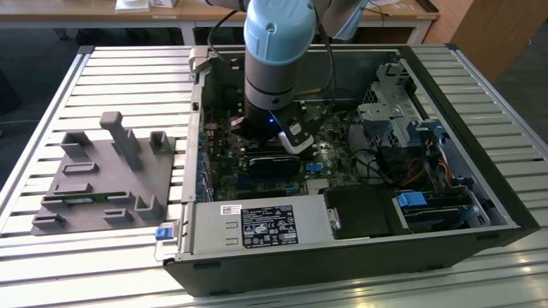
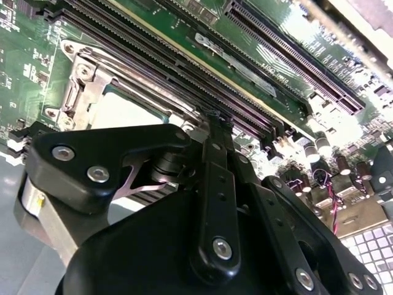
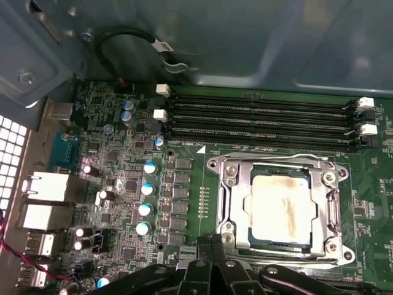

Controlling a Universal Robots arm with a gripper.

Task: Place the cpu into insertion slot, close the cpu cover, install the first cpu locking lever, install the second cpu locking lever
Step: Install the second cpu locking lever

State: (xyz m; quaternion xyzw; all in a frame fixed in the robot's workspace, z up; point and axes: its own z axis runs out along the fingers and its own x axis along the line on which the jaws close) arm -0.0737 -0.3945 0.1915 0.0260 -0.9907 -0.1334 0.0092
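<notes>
The cpu (image 3: pixel 279 206), with its pale silver top, lies in the insertion slot (image 3: pixel 279 171), whose dark rim shows around it. The silver cpu cover (image 3: pixel 236 203) lies flat over the chip's edges. A thin metal lever (image 3: pixel 276 158) runs along the socket's side nearest the memory slots. My gripper (image 3: pixel 212 244) is shut, its two black fingers pressed together with nothing between them, right at the socket's opposite edge. In the second wrist view the gripper (image 2: pixel 215 118) ends just beside the cpu (image 2: pixel 123 110) and the cover's hinge (image 2: pixel 80 86). My arm (image 1: pixel 272 64) reaches down into the open computer case.
Long memory slots (image 3: pixel 258 117) run beside the socket. Upright capacitors (image 3: pixel 147 187), rear ports (image 3: pixel 43 187) and the case wall (image 3: pixel 245 37) are close by. The exterior view shows a black card (image 1: pixel 274 168), power supply (image 1: pixel 256 224), drive cage (image 1: pixel 385 115) and a grey fixture (image 1: pixel 107 173) on the table.
</notes>
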